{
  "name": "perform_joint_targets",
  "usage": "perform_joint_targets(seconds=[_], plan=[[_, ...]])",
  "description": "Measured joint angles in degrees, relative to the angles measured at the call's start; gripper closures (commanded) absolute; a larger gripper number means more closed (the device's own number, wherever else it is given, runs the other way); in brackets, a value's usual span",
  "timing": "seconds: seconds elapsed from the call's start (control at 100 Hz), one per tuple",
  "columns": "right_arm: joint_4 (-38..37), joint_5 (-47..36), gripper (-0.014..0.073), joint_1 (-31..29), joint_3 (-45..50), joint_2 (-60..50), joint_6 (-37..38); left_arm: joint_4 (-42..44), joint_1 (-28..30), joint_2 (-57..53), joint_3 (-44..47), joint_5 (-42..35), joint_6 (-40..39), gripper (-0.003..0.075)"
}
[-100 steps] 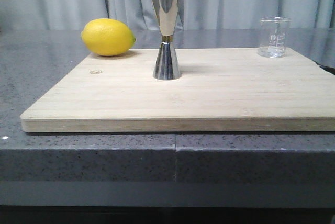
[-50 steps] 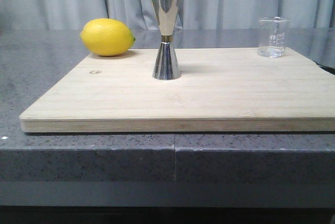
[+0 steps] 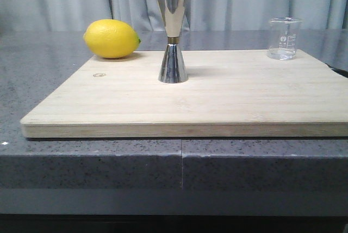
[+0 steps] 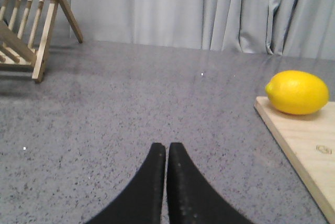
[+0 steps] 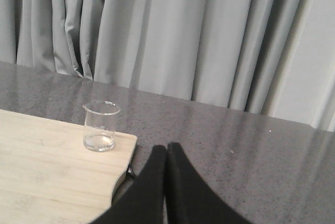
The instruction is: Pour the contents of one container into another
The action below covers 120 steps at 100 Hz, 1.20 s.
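The small clear glass beaker (image 3: 284, 38) stands upright at the far right corner of the wooden board (image 3: 196, 102); the right wrist view shows the beaker (image 5: 100, 126) with a little clear liquid at its bottom. The tall steel jigger (image 3: 173, 34) stands upright at the board's middle back. Neither arm shows in the front view. My left gripper (image 4: 166, 147) is shut and empty over the grey counter left of the board. My right gripper (image 5: 166, 147) is shut and empty, over the counter off the board's right corner, apart from the beaker.
A yellow lemon (image 3: 112, 38) lies at the board's far left corner, also seen as a lemon (image 4: 297, 92) in the left wrist view. A wooden rack (image 4: 29, 22) stands on the grey counter (image 3: 43, 80) farther left. Grey curtains hang behind.
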Motion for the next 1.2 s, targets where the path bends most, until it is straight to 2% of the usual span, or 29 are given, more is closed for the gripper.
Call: perform_joint_targets(seconds=[0.32,0.55,1.2], plan=[[0.0,-1.0,0.0662,0.0,0.5,0.0,1.5,-2.3,0.0,0.0,1.7,-0.6,0.0,0.0741],[0.1,3.7,0.0662,0.0,0.5,0.0,1.6,-2.1,0.0,0.0,1.7,-1.2,0.0,0.0741],[0.1,3.9,0.0662,0.0,0.5,0.0,1.7,-3.6,0.0,0.0,1.7,-3.5,0.0,0.0741]])
